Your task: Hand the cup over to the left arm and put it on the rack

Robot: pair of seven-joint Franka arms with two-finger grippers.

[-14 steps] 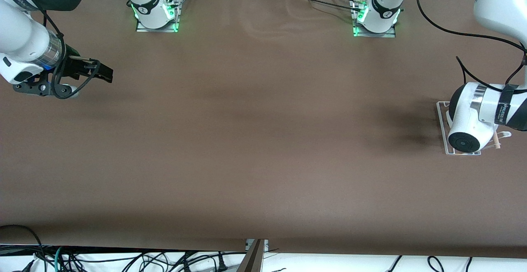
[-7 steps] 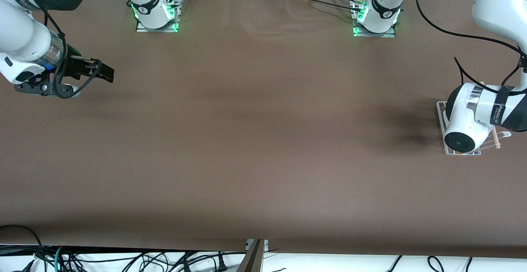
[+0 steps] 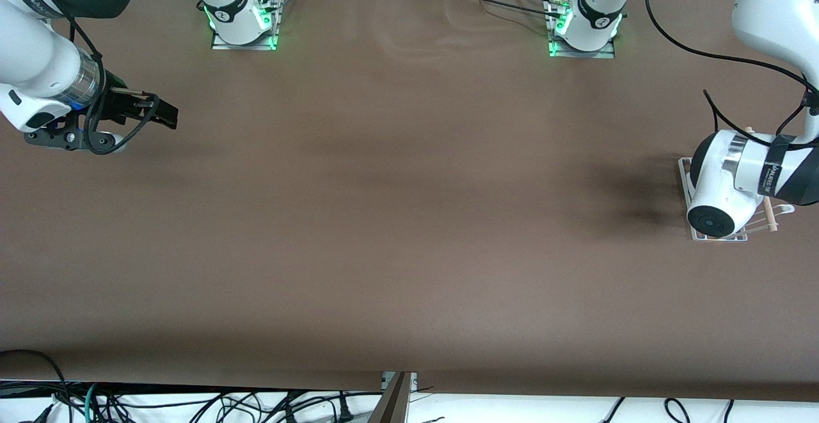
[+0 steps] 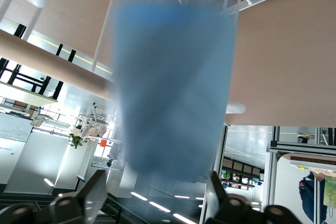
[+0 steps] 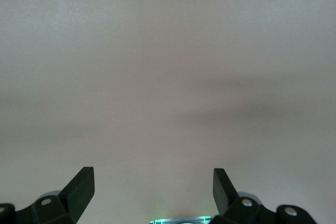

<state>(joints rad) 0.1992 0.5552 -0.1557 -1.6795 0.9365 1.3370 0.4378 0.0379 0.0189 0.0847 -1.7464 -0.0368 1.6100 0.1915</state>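
Left hand [image 4: 155,195] over rack [image 3: 688,183] at left arm's end of counter [image 3: 397,218], fingers [image 4: 94,195] spread clear of cup [image 4: 170,93]; cup against rack wires. Right hand [image 5: 154,184] waits released over counter at right arm's end

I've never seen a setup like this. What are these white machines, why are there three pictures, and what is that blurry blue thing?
They are two robot arms at a brown table. The big picture looks down from a high camera that faces them. The other two come from small cameras on each arm's wrist.

The blue blur is a cup, very close to the left arm's camera, between the left gripper's parted fingers. It is at a white wire rack, which stands at the left arm's end of the table; whether it rests there I cannot tell.

The right gripper waits over its own end of the table, open and holding nothing.
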